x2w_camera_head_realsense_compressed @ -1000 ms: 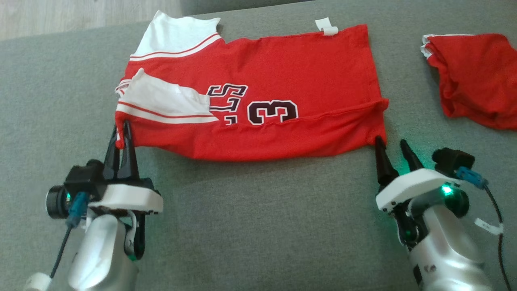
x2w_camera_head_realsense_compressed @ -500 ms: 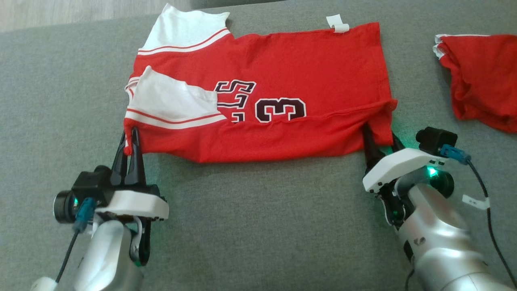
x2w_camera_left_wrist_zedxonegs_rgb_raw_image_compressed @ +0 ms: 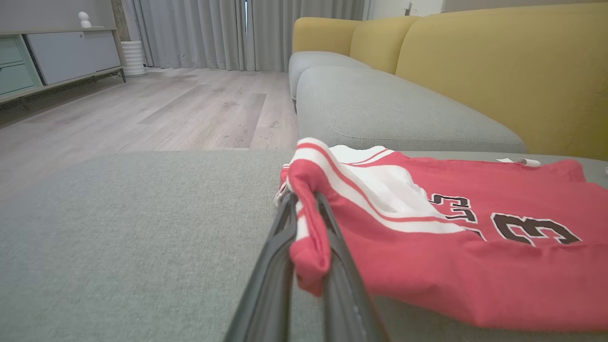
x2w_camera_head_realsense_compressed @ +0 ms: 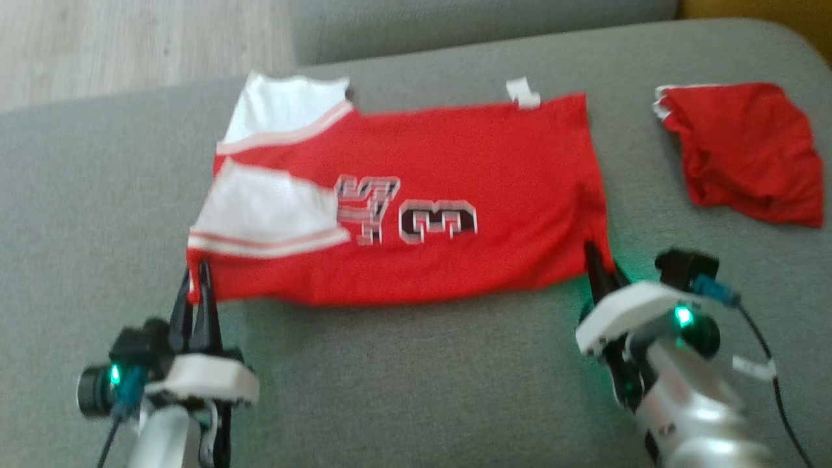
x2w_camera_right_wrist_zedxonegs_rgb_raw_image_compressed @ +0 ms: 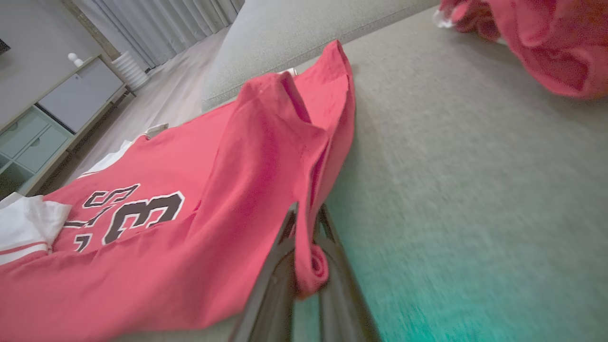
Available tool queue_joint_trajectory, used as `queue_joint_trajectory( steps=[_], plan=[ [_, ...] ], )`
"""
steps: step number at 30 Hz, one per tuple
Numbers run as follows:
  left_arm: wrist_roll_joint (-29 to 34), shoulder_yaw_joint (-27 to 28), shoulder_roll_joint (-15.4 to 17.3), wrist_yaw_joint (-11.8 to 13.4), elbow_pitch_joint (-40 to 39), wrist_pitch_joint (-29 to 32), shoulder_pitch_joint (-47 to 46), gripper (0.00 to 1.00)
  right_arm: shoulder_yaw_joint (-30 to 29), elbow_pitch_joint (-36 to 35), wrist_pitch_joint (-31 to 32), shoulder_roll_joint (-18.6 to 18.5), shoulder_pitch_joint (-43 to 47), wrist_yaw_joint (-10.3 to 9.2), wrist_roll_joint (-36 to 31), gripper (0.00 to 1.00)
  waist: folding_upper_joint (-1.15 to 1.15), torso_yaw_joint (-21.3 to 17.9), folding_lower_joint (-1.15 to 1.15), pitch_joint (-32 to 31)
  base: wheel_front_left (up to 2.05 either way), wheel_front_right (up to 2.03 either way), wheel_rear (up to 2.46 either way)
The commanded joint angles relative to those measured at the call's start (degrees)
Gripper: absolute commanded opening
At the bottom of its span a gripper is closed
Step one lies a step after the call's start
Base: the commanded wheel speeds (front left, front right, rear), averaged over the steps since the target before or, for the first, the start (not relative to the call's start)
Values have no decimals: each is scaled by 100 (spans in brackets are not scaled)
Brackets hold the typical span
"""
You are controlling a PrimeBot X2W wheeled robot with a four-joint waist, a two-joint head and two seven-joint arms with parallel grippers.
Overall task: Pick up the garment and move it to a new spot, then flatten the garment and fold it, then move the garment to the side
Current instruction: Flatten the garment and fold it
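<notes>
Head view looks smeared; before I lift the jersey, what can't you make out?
Head view: blur smears the jersey print; letters beside the 3 unreadable.
Head view: right gripper tips hidden by the jersey's corner.
Head view: white tag too small to read.
Right wrist view: second red garment cut off by top and right edges.
Left wrist view: jersey's far end cut by the right edge.

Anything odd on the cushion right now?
Nothing damaged. The red jersey has its near corners bunched in the shut left gripper and right gripper, its white sleeve folded onto its front. A second red garment lies crumpled, apart, to the right.
</notes>
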Motion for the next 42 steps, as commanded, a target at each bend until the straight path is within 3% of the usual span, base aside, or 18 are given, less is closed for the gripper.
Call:
queue_joint_trajectory(
  steps=[1,14,15,16,17,18,19,26,33,37,42],
  plan=[
    [52,205,91,2,-199,-71,2,0,101,-143,-50,52,58,-4,-41,0,0,-84,0,-179,0,0,0],
    [-28,76,-21,44,-271,7,1031,0,-363,-725,706,-52,980,-4,-426,0,0,-122,0,-647,0,0,0],
    [-31,60,-26,44,-263,7,1035,0,-413,-796,740,-48,1033,-4,-484,29,0,-119,0,-647,0,0,0],
    [-37,44,-30,39,-258,5,1027,0,-476,-872,748,-44,1082,-4,-554,100,0,-117,0,-647,0,0,0],
    [-44,37,-35,42,-256,2,1013,26,-550,-954,750,-38,1126,-4,-619,100,0,-115,0,-643,0,0,0],
    [-45,34,-39,55,-265,-4,990,75,-604,-1060,736,-31,1162,-4,-699,100,0,-112,0,-636,0,0,0],
    [-51,37,-45,67,-286,-12,966,100,-674,-1182,712,-22,1196,-4,-765,100,0,-113,0,-627,0,0,0],
    [-90,159,-55,76,-731,-64,812,100,-1354,-2376,274,18,1373,-4,-1506,100,0,-144,0,-498,0,0,0],
    [-60,356,-7,-128,-1573,-69,447,100,-1807,-3707,257,47,1338,-4,-1913,100,0,-198,0,-126,0,0,0],
    [51,282,254,-280,-1542,2,-131,100,-1844,-4126,484,50,1108,-4,-1995,100,0,-258,0,220,0,0,0],
    [181,-36,814,-552,-1170,716,-1217,100,-1804,-4393,705,51,706,-4,-2142,100,0,-349,0,693,0,0,0]
  ],
)
